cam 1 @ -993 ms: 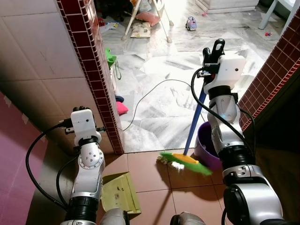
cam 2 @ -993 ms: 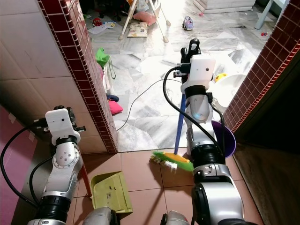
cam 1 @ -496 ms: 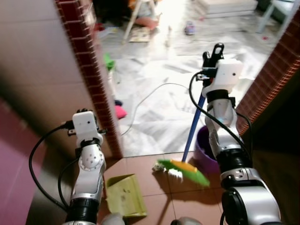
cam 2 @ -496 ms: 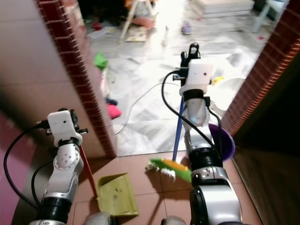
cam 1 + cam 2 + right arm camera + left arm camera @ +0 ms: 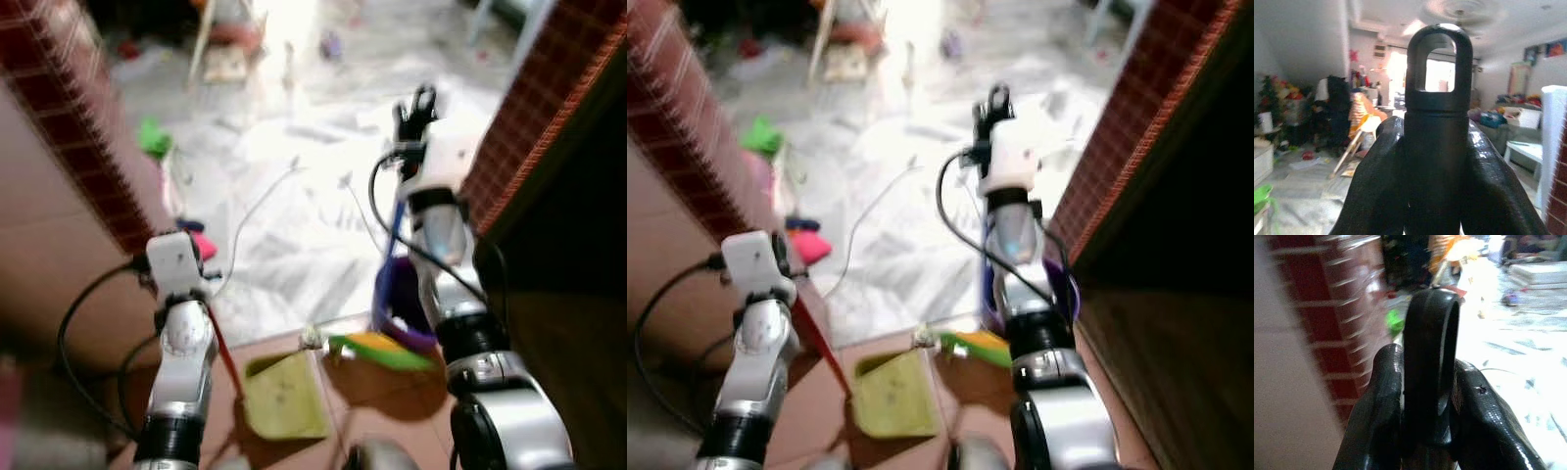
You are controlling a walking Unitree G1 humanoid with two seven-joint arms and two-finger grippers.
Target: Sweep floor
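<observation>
1. Head views, blurred. Right gripper [image 5: 419, 106] raised high, clamped on the black top of a broom [image 5: 392, 257]; the blue shaft slants down to a green and yellow head [image 5: 380, 350] resting on the brown tiles [image 5: 367, 397].
2. Same views. Left gripper [image 5: 174, 257] at the top of a red handle [image 5: 223, 351] that slants down to a yellow-green dustpan [image 5: 283, 396]; the pan lies flat on the brown tiles, just beside the broom head, on the robot's left of it.
3. Purple basin [image 5: 397, 308] on the floor behind the broom head, touching or nearly touching it; blur prevents saying which.
4. Marble floor [image 5: 294, 225] beyond the tiles, with a white cable [image 5: 245, 220] trailing across it. Pink item [image 5: 203, 245] and green item [image 5: 154, 139] at the foot of the red brick pillar [image 5: 73, 127] on the left. Brick wall [image 5: 534, 127] on the right.
5. Left wrist view. Both fingers [image 5: 1378, 416] closed on a black handle end with a hanging loop [image 5: 1431, 357]. Brick pillar and a green item [image 5: 1396, 319] blurred behind.
6. Right wrist view. Both fingers [image 5: 1378, 186] closed on the black broom end [image 5: 1439, 122], its eyelet upright above them. Cluttered room behind, with a ceiling fan [image 5: 1462, 12] overhead.
</observation>
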